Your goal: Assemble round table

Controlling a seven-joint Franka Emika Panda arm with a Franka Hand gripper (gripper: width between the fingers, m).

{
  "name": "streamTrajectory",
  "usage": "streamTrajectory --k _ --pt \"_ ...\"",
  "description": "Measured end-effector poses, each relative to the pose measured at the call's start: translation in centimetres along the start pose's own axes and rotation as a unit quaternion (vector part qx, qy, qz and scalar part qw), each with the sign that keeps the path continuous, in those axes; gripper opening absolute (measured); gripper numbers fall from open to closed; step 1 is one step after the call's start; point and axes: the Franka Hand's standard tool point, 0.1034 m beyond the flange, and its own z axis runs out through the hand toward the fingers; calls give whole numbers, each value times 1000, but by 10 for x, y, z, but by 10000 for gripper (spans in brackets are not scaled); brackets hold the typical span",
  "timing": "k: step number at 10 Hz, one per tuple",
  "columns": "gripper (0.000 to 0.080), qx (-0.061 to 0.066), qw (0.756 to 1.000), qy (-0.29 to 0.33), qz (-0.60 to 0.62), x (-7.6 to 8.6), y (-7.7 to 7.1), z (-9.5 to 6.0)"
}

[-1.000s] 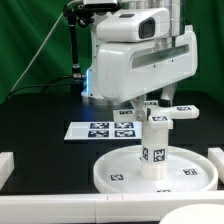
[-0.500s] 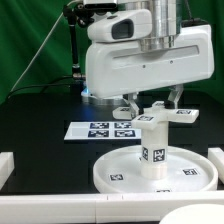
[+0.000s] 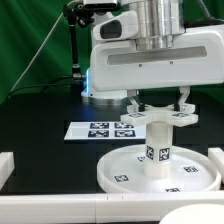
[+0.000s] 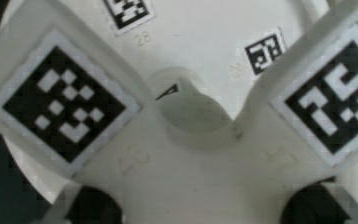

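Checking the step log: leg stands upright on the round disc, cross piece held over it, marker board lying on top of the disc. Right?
Not quite. The marker board lies on the black table behind the round disc, not on it, as the exterior view shows. The leg does stand upright on the disc, with the cross piece at its top under the hand.

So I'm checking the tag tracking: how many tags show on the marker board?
4 on the marker board, in two rows of two on its visible part; its far end is hidden behind the cross-shaped piece.
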Motion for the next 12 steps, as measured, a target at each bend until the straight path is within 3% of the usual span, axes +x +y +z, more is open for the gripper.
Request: streamTrajectory --k 6,10,12 --pt "442 7 981 -2 194 1 -1 0" --pt "442 43 893 3 447 3 1 1" --pt "442 46 838 -2 543 3 1 1"
